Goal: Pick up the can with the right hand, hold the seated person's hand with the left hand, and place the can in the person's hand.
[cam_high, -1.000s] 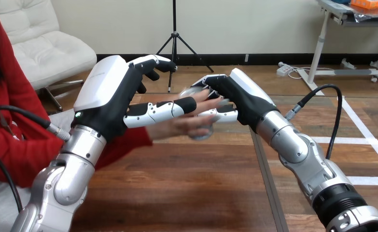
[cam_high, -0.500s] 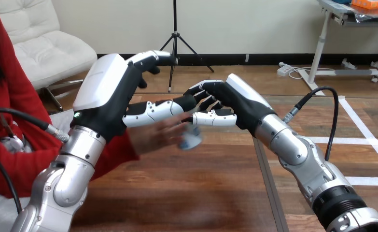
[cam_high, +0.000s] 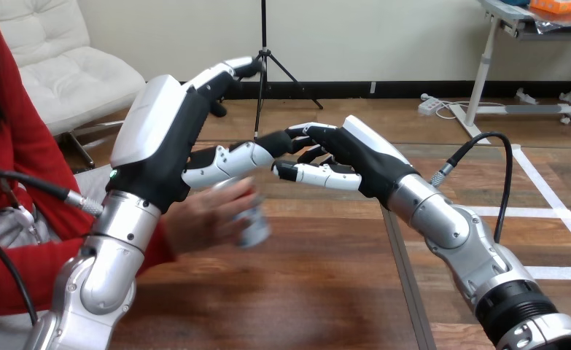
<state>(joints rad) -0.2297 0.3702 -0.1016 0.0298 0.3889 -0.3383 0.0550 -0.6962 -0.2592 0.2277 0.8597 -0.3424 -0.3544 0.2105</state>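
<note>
A robot's two arms reach in from the bottom edge over a wooden table (cam_high: pixel 304 292), and a seated person's hand comes in from the left.

The left hand (cam_high: pixel 169 146) is raised at centre left with its white back facing the viewer. Its fingers are stretched out and grip nothing. One finger (cam_high: pixel 231 160) points right, and the others reach up and away.

Just below that hand is the person's hand (cam_high: pixel 202 219), curled round the can (cam_high: pixel 253 224). The can is blurred and appears tilted, a little above the table. The robot's left hand is over the person's hand and is not wrapped round it. It is not clear whether the two touch.

The right hand (cam_high: pixel 362 157) is at centre right, pointing left, with its fingers loosely bent and empty. It is up and to the right of the can, clear of it. Its fingertips (cam_high: pixel 286 172) come very close to the tip of the left hand's outstretched finger, and it is not clear whether they touch.
</note>
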